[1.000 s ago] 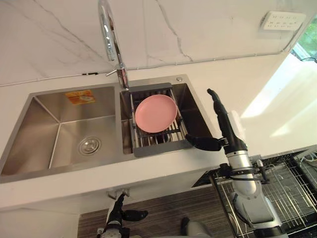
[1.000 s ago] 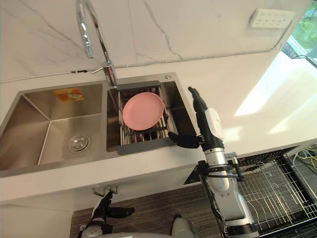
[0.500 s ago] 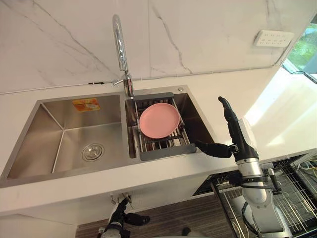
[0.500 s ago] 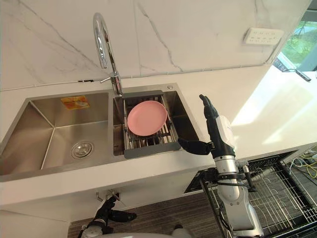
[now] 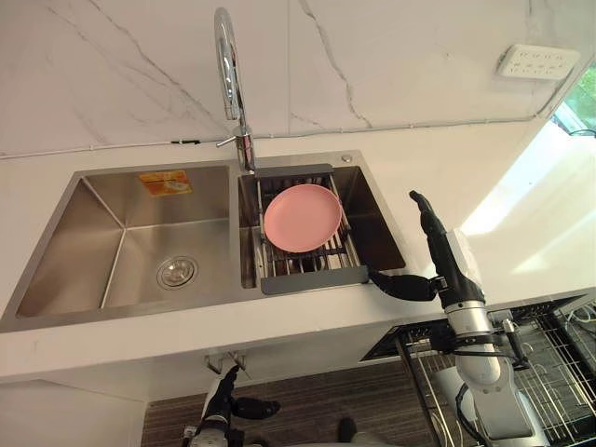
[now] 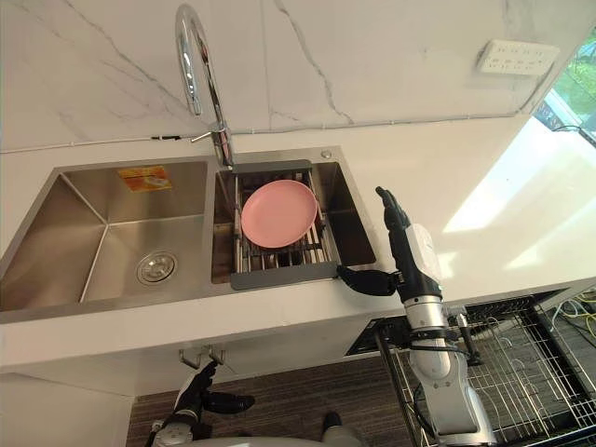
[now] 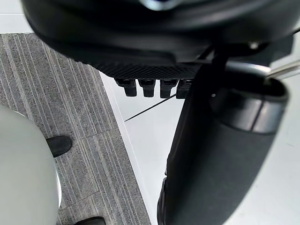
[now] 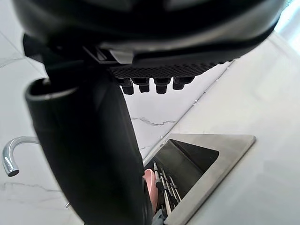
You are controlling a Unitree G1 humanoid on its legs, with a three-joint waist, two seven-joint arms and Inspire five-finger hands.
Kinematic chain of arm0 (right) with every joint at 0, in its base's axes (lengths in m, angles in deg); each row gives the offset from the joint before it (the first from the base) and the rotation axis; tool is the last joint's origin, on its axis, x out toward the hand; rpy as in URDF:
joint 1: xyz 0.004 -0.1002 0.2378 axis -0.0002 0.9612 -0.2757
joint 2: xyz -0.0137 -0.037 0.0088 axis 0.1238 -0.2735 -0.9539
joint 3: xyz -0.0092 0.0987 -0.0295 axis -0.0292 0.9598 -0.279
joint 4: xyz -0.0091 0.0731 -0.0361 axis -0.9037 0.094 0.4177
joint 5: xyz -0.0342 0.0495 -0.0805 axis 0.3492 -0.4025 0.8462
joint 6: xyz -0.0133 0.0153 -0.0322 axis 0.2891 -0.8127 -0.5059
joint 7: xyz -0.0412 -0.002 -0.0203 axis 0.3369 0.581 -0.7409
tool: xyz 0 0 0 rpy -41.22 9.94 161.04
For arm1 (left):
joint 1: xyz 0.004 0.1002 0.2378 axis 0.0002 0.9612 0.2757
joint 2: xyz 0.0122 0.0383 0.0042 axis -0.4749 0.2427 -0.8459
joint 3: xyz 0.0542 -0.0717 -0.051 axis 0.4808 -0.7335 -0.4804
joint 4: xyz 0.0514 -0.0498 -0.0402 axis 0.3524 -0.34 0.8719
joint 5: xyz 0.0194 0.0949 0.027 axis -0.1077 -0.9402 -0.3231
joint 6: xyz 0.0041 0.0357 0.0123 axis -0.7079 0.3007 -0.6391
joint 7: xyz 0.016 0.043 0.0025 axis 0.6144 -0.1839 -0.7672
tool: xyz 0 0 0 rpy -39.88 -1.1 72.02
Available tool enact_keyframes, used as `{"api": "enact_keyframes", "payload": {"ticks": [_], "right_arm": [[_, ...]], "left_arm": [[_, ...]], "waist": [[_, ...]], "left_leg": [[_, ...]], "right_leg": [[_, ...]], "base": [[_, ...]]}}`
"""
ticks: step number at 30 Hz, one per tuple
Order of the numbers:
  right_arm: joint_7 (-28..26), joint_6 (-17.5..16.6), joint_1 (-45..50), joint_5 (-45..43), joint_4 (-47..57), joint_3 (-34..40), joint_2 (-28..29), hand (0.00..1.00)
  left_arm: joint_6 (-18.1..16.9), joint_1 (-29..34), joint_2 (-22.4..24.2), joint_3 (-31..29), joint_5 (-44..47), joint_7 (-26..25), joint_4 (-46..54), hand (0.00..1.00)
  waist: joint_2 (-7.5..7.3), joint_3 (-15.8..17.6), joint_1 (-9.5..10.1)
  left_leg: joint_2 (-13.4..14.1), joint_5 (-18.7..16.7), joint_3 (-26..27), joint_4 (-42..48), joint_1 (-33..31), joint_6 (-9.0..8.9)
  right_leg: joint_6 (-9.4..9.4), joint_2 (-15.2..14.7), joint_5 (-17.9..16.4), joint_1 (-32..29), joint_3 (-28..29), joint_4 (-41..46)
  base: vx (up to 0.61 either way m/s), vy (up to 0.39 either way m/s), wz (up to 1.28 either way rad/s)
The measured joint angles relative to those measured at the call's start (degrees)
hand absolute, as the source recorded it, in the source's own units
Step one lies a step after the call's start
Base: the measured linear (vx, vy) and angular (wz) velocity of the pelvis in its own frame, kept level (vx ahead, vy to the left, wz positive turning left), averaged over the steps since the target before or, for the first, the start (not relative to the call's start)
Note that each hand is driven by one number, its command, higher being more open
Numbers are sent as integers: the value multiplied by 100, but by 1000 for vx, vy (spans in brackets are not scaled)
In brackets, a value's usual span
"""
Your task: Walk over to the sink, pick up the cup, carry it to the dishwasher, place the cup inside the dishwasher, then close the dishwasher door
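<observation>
Zero done beyond reaching the sink (image 5: 140,317): my right hand (image 5: 442,265) hovered, fingers spread, at its three o'clock; left hand (image 5: 223,402) hung slack-fingered at six; pink plate (image 5: 303,217) untouched.

A white counter (image 5: 447,168) is running across the middle of the frame. A double steel sink (image 5: 149,169) is sitting sunk into it at left and centre. A curved chrome tap (image 5: 230,74) is rising from the sink's back rim, between the two basins. In the left basin, an orange sticker (image 5: 165,182) is clinging to the back wall and a round drain (image 5: 176,272) is showing in the bottom. A grey rack (image 5: 312,278) is spanning the right basin, with a pink plate (image 5: 303,217) resting on it.
</observation>
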Motion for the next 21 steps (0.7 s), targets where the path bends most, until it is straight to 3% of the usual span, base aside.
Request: {"api": "enact_keyframes", "payload": {"ticks": [9, 21], "right_arm": [[375, 310, 162, -1, 220, 60, 1018, 100], [343, 306, -18, 55, 629, 128, 643, 100]], "left_arm": [[27, 70, 97, -225, 119, -23, -15, 100], [26, 116, 142, -442, 174, -50, -2, 100]], "waist": [[113, -51, -17], [104, -54, 12]], "left_leg": [[51, 22, 60, -21, -2, -59], [81, 35, 59, -107, 34, -116]], "right_leg": [[0, 10, 115, 116, -63, -264], [4, 1, 117, 222, -328, -264]], "base": [[2, -5, -2], [-36, -14, 10]]}}
